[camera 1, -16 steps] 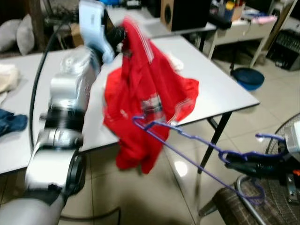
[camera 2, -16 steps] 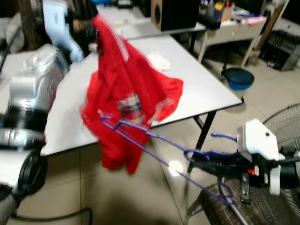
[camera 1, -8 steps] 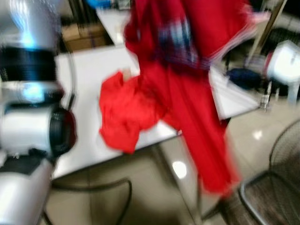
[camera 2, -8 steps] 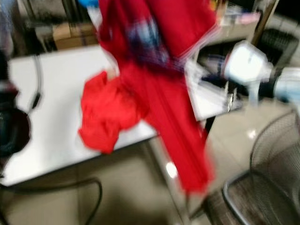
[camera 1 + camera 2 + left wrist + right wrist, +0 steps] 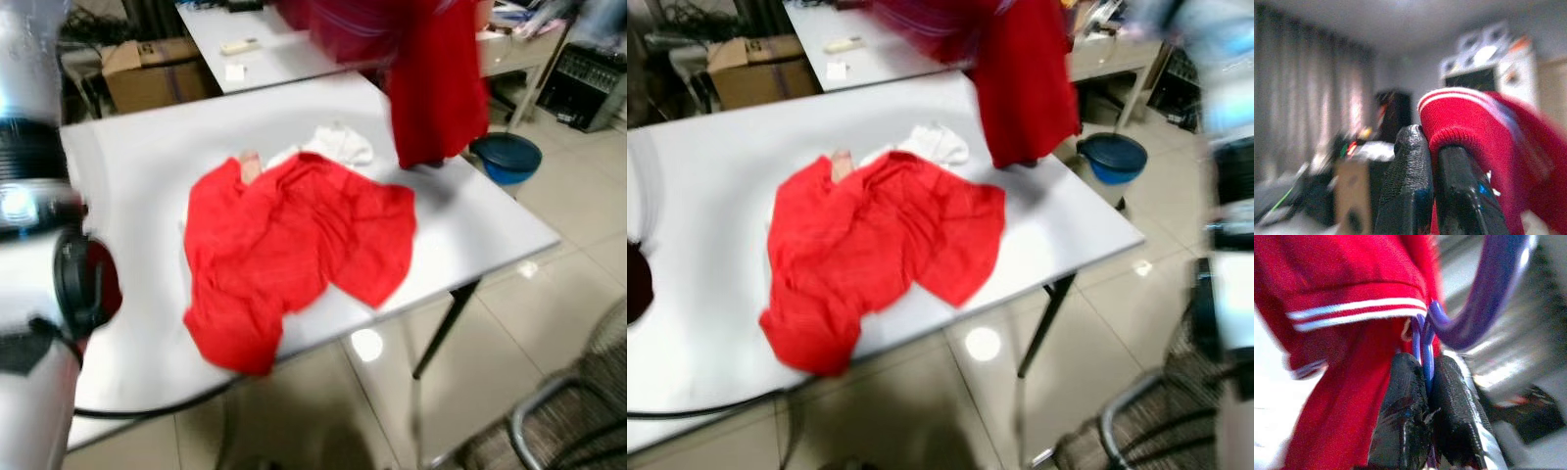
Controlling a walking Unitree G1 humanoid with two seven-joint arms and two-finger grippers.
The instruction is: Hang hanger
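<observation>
Since half second ago, red garment (image 5: 431, 78) on hanger risen toward upper edge of head view; our camera shifted too, so part of change is ours. We see second red shirt (image 5: 294, 264) crumpled flat on white table (image 5: 127, 176), white cloth (image 5: 338, 145) touching its far edge. Left pincer (image 5: 1432, 191) clamped tight on ribbed, white-striped knit hem of garment. Right pincer (image 5: 1425, 426) pinched on thin purple wire hanger (image 5: 1484, 298), curved hook above black textured fingers (image 5: 1400, 426), beside garment's striped cuff.
</observation>
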